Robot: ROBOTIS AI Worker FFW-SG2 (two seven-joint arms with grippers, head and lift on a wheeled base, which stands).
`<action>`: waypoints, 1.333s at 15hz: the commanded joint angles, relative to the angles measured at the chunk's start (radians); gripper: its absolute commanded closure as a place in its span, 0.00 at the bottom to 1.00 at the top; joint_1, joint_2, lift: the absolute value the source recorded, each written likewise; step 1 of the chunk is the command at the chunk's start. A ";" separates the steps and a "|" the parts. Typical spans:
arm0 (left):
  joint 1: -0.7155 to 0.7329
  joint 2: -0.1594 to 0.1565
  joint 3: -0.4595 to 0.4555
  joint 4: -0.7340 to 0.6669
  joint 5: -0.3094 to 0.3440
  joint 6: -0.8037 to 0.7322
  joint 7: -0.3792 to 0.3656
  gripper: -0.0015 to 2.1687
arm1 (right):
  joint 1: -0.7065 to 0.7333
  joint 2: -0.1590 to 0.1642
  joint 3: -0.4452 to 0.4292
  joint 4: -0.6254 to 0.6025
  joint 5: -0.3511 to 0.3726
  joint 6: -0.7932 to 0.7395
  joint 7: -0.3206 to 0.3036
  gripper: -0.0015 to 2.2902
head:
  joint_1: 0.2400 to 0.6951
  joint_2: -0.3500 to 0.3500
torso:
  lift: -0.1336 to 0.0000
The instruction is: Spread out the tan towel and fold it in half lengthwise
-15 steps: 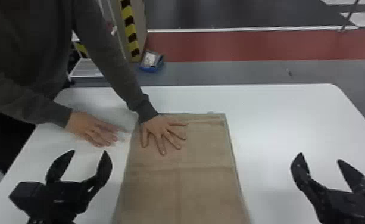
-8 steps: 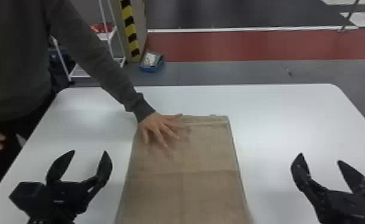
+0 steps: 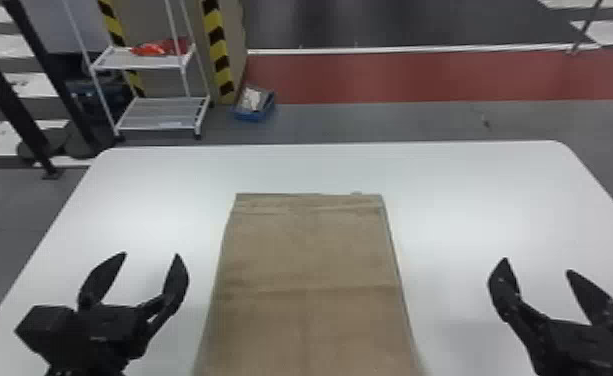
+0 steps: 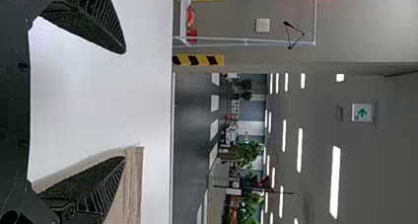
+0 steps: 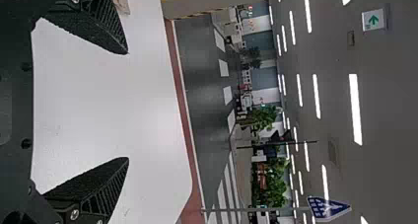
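Tan rectangular cloth towel (image 3: 310, 260) flat on smooth white tabletop (image 3: 470, 200), creased crosswise, between both tools and apart from them. Black two-finger left tool (image 3: 151, 255) near towel's left edge; matching right tool (image 3: 537, 265) farther off its right edge. Both spread wide, fingers aimed toward tabletop's far side.

1. The person's hand is off the tan towel (image 3: 310, 250), uncovering its 11 o'clock corner.
2. The person's body is away from the counter's (image 3: 135, 200) 10 o'clock side, revealing the white rack (image 3: 157, 114).
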 commanded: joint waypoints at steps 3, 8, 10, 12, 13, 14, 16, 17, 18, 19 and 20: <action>-0.014 0.000 0.009 -0.010 0.002 0.000 -0.033 0.05 | 0.004 0.000 -0.002 0.000 0.002 -0.003 0.000 0.05 | 1.00 0.57 | 0.08; -0.083 0.000 0.048 -0.039 0.003 0.141 -0.154 0.05 | 0.009 0.000 -0.006 0.000 0.000 -0.003 0.000 0.05 | 1.00 0.56 | 0.08; -0.160 0.001 0.055 -0.047 0.002 0.331 -0.237 0.06 | 0.010 0.000 -0.008 -0.001 0.002 -0.003 0.000 0.05 | 1.00 0.55 | 0.08; -0.210 0.000 0.046 -0.047 -0.032 0.356 -0.261 0.07 | 0.016 0.000 -0.011 -0.004 0.002 -0.003 0.000 0.05 | 1.00 0.53 | 0.08; -0.244 0.001 0.041 -0.044 -0.058 0.402 -0.270 0.07 | 0.020 0.000 -0.014 -0.006 0.002 -0.003 0.000 0.05 | 1.00 0.51 | 0.08; -0.284 0.001 0.037 -0.032 -0.081 0.442 -0.303 0.07 | 0.021 0.000 -0.016 -0.007 0.002 0.000 0.000 0.05 | 1.00 0.51 | 0.08; -0.360 0.008 0.032 0.011 -0.117 0.522 -0.362 0.10 | 0.024 0.000 -0.016 -0.010 0.002 0.000 0.000 0.05 | 1.00 0.49 | 0.08; -0.394 0.017 0.026 0.039 -0.124 0.555 -0.381 0.10 | 0.027 0.000 -0.019 -0.012 0.002 0.000 0.001 0.05 | 1.00 0.48 | 0.08; -0.423 0.029 0.012 0.062 -0.132 0.577 -0.395 0.10 | 0.032 0.000 -0.023 -0.015 0.002 0.003 0.000 0.05 | 1.00 0.47 | 0.08; -0.445 0.037 0.003 0.077 -0.144 0.604 -0.399 0.10 | 0.032 0.000 -0.026 -0.017 0.002 0.006 0.000 0.05 | 1.00 0.46 | 0.08; -0.472 0.044 -0.014 0.103 -0.170 0.617 -0.414 0.10 | 0.033 0.000 -0.026 -0.017 0.002 0.009 0.000 0.05 | 1.00 0.45 | 0.08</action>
